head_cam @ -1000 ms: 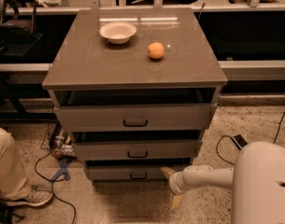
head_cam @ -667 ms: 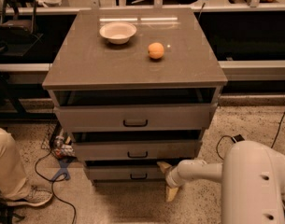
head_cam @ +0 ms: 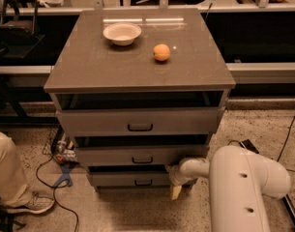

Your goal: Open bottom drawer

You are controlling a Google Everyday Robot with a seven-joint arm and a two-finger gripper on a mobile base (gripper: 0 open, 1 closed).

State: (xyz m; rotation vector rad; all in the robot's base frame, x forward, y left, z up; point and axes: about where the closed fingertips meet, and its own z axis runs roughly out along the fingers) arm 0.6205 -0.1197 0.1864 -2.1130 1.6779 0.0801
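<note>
Gripper beside flat grey bottom drawer

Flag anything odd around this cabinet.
Nothing spilled or damaged. One oddity: the end effector sits low at the right end of the bottom drawer, well right of its handle.

Your gripper hangs near the floor; the bottom drawer is just to its left, black handle beyond.

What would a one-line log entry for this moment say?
hand: low, by right end of bottom drawer | handle: not held | countertop: bowl, orange
</note>
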